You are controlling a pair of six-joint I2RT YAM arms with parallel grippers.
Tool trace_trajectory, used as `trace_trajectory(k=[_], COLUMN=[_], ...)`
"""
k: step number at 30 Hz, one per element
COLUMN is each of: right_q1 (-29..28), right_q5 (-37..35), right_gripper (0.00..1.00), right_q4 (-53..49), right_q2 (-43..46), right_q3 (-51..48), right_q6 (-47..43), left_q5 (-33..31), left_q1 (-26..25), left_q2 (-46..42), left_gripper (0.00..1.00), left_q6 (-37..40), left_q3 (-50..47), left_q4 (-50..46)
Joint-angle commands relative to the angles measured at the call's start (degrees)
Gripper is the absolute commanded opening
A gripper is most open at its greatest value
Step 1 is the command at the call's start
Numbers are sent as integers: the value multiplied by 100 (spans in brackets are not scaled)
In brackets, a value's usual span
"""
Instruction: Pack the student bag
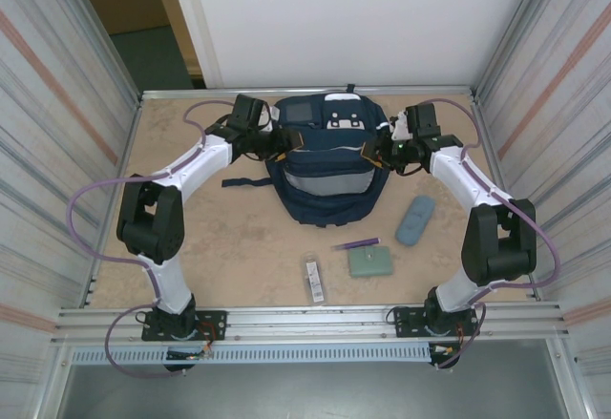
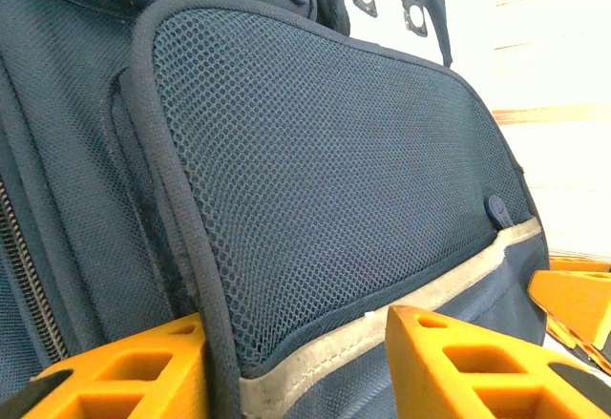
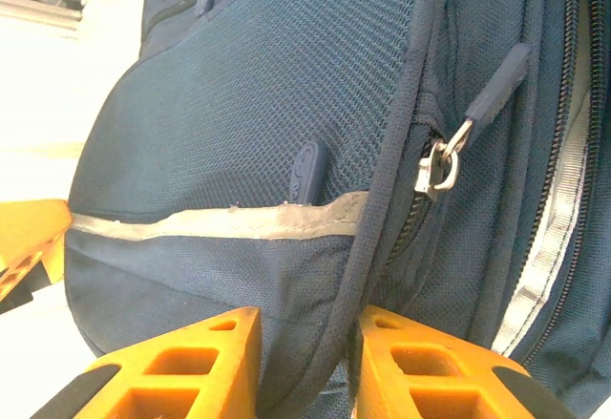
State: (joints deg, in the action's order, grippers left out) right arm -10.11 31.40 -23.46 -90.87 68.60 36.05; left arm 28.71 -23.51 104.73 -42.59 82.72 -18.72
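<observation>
The student bag, navy with a mesh front pocket and a pale grey strip, lies at the back middle of the table. My left gripper is at its left side. In the left wrist view the orange fingers straddle the pocket's piped edge and grey strip, with fabric filling the gap. My right gripper is at the bag's right side. There the fingers are part open around the pocket's piped edge, just below a metal zip pull.
In front of the bag lie a blue-grey case, a green pad, a purple pen and a clear packet. A dark strap trails left of the bag. Metal walls close in on both sides.
</observation>
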Motion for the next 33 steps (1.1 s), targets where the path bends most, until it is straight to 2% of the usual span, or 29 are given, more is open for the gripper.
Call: trace_trajectory(k=[1,11,15,26,33], right_q1=[-140,-215,-306,-336,-523], right_q5=[564,619,547,507,374], right_gripper=[30,33,33,33,33], right_q4=[506,772,806,758,690], right_q2=[105,35,52,42,32], right_q3=[276,435,602,598,269], right_q6=[180,410,423,402,317], left_q5=[447,709,796,495,144], left_q1=[-110,-110,-110,-110,-42], left_q2=[-94,-246,-241,-463,-521], left_gripper=[46,45,45,44,45], left_q6=[-111,-185,-142,279,540], left_q3=[245,143,326,383,84], left_q4=[534,1217,1177,921,698])
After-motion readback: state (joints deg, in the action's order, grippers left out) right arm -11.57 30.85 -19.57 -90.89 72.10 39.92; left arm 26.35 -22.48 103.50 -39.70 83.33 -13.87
